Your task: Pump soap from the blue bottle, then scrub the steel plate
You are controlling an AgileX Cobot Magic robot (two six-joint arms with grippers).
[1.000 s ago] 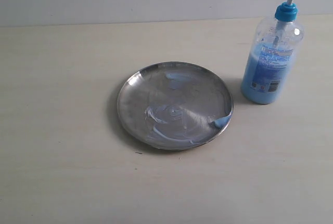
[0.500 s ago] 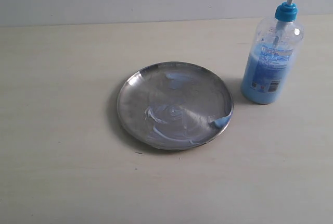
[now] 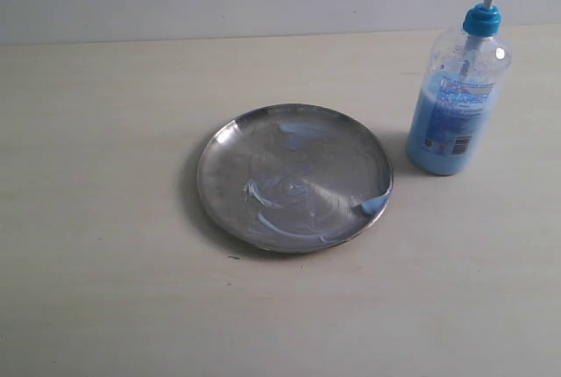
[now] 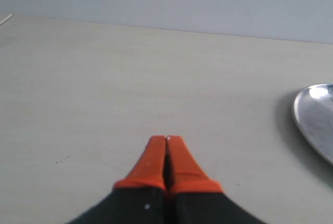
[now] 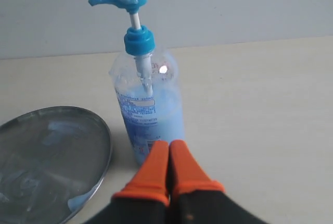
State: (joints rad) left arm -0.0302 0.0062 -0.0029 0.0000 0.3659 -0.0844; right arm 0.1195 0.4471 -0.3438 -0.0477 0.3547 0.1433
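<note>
**Exterior view.** Compared against both earlier frames and found nothing moved, with no arm or gripper entering. Noted the steel plate (image 3: 337, 145) lying flat on the table (image 3: 105, 219), streaked with whitish-blue soap (image 3: 285, 193) and carrying a thicker blob at its rim on the bottle side. Noted the blue bottle (image 3: 453, 123) standing upright just beside the plate, apart from it, pump head raised. Judged pumping done and scrubbing at least begun, going by soap already smeared across the plate. Could not tell whether the stillness was a pause, a finish or this view's alone, with an arm moving outside it. Saw no scrubbing tool near the plate.

**Left wrist view.** Found the left gripper (image 4: 166, 139) with orange fingers pressed together and nothing between them. Placed it over bare table, well apart from the plate, on the side away from the bottle. Caught only the plate's edge (image 4: 315, 114).

**Right wrist view.** Found the right gripper (image 5: 169, 143) likewise pressed together and empty. Placed it high above the table, with the plate's rim (image 5: 106, 146) and the bottle's lower body (image 5: 151, 114) beyond it. Judged it not touching the bottle. Confirmed the blob of soap (image 5: 78, 201) at the plate's rim here too.
</note>
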